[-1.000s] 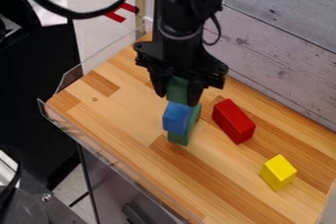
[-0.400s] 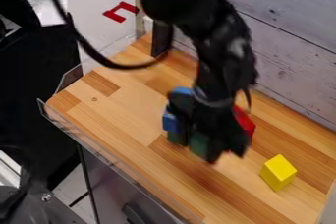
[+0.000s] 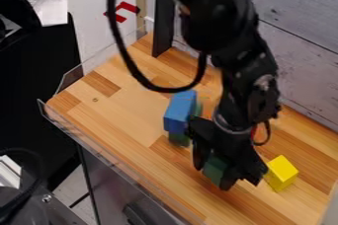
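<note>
The black gripper hangs over the front right part of the wooden surface, shut on a green block. Just to its right, a yellow block sits on the wood. To the gripper's upper left, a blue block rests on top of another green block. Behind the arm, only a sliver of a red block is visible. Whether the held block touches the surface I cannot tell.
The wooden table has a clear plastic guard along its left and front edges. A grey plank wall borders the back right side. A black cable loops beside the arm above the blue block.
The gripper has moved from above the blue block toward the front right, carrying the green block. The blue block is now uncovered, while the arm hides most of the red one.
</note>
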You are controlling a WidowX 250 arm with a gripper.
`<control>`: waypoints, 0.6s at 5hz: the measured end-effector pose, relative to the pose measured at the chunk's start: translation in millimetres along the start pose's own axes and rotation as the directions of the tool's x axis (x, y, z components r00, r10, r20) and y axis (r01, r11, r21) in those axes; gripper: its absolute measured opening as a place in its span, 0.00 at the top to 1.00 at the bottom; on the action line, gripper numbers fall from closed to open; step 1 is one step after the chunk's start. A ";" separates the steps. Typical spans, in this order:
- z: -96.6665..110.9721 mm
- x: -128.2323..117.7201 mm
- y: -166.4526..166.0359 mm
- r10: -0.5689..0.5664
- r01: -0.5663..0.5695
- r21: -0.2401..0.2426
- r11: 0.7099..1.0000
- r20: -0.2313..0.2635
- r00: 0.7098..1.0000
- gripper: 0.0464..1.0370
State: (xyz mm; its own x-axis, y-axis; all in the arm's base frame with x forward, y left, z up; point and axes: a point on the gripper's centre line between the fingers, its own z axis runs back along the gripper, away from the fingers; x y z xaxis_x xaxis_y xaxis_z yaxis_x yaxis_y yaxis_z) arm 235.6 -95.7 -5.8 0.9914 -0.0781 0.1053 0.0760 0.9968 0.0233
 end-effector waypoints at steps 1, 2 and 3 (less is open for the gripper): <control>-11.9 0.2 -2.2 0.002 -0.002 0.012 1.000 0.004 1.000 0.47; -15.6 4.2 -4.7 0.007 -0.007 -0.001 1.000 0.025 1.000 0.47; -17.3 2.1 -3.6 0.027 -0.026 -0.008 1.000 0.023 0.999 0.38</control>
State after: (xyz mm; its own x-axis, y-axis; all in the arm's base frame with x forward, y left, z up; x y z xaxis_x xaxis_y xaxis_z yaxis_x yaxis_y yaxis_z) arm 239.3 -99.3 -22.9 0.9903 -0.0519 0.1288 0.0507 0.9986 0.0127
